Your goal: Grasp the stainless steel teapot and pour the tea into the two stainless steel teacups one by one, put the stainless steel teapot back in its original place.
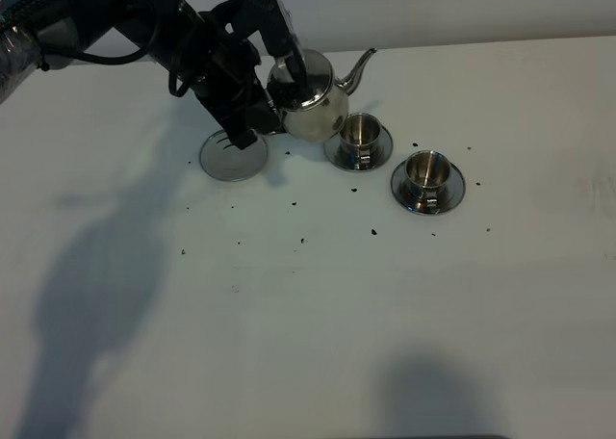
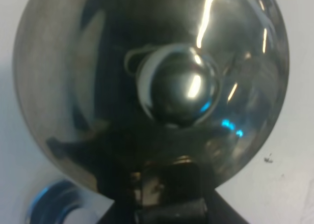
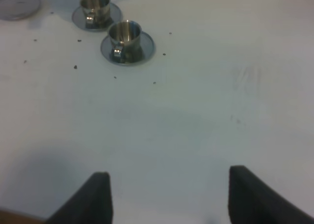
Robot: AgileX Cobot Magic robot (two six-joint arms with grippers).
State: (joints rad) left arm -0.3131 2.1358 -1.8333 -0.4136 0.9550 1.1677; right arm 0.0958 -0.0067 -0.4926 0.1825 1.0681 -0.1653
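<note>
Exterior high view: the left hand [image 1: 289, 73] grips the teapot [image 1: 318, 107] from the handle side. Its black fingers cover the handle and part of the lid, so the grip itself is mostly hidden. The pot stands about upright with its thin spout [image 1: 362, 66] pointing away from the arm. It is off the coaster [image 1: 233, 160], between it and the left cup [image 1: 359, 131] — whether its base touches the counter [image 1: 318, 314] cannot be told. The arm overlaps the coaster's far edge.

In the left wrist view the pot fills nearly the whole frame. The lid's knob [image 2: 181, 89] is clear enough, but a blurred blue-edged round shape [image 2: 54, 207] beside the pot is too soft to name. The lid is on, so what the pot holds is out of sight.

The left cup sits on the left saucer [image 1: 333, 154], just beside the pot. The right cup [image 1: 426, 169] sits on the right saucer [image 1: 454, 191], near the first pair but apart from it. Both cups stand upright — their shiny insides give only reflections, and tea in either cannot be made out. Dark specks [image 1: 373, 232] dot the counter.

The right hand [image 3: 169, 172] hovers well apart from the cups with its fingers spread wide, gripping nothing. Only its two dark fingertips show, cut off by the frame edge.
</note>
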